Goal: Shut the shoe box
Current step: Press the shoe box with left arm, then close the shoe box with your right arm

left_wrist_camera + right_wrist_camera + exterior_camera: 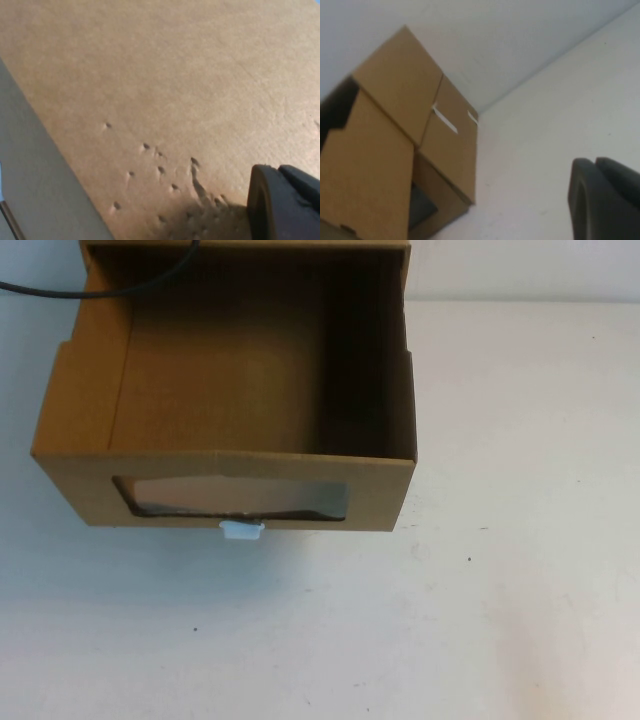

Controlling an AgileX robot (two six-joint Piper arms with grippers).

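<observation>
The left gripper [282,202] shows only in its own wrist view, as one dark finger at the corner of the picture; whether it is spread or closed cannot be told. Right in front of it, filling almost the whole view, is a flat brown cardboard surface [175,85] marked with a scatter of small dents (which face of which box this is cannot be made out). Past the cardboard's edge lies a strip of pale surface.

The right gripper [605,200] likewise appears only in its wrist view, as a dark finger part, and its state cannot be told either. It hangs over the white table [560,125], well apart from the brown cardboard ahead of it, where the open shoe box stands near the pale wall.

Neither gripper appears in the high view. There the shoe box [240,410] sits on the table open at the top, its brown inside bare. Its front face carries a clear rectangular window [235,497], and a small white pull tab [242,530] sticks out just below the window. A black cable [90,285] crosses the far left corner of the box.
</observation>
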